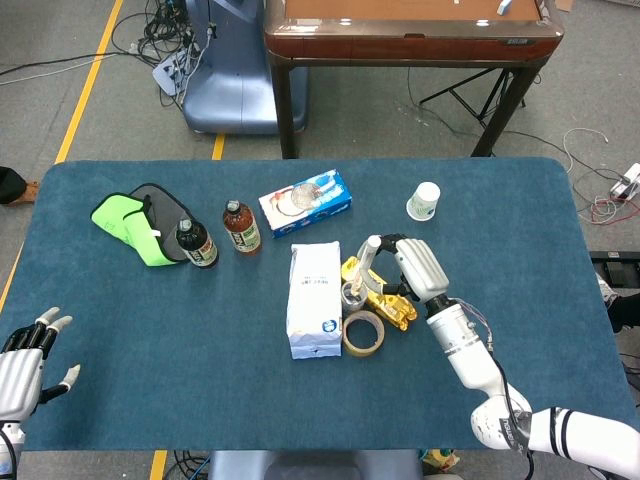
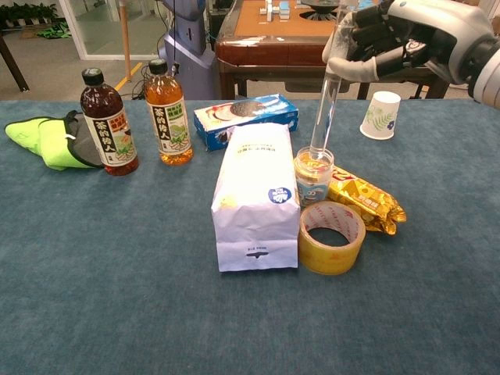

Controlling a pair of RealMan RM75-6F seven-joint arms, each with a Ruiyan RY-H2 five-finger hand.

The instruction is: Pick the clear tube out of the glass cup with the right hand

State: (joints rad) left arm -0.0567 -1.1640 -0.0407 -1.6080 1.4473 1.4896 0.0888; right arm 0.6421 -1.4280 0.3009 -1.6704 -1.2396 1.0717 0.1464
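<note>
The blue counter [image 2: 94,273] carries a white paper bag [image 2: 256,197] at its middle. Just right of the bag stands the glass cup [image 2: 314,175], touching a roll of yellow tape [image 2: 332,237] in front. The right hand [image 2: 391,39] hangs above the cup, fingers [image 2: 367,35] wrapped round the clear tube [image 2: 324,94], whose lower end sits at the cup's mouth. Far left of the bag, the left hand [image 1: 22,362] hovers with fingers spread, holding nothing.

A white paper bag [image 2: 255,195], yellow tape roll [image 2: 332,237] and gold snack wrapper [image 2: 363,201] sit on teal cloth [image 2: 117,273] beside a neon-green pouch [image 2: 48,141].
</note>
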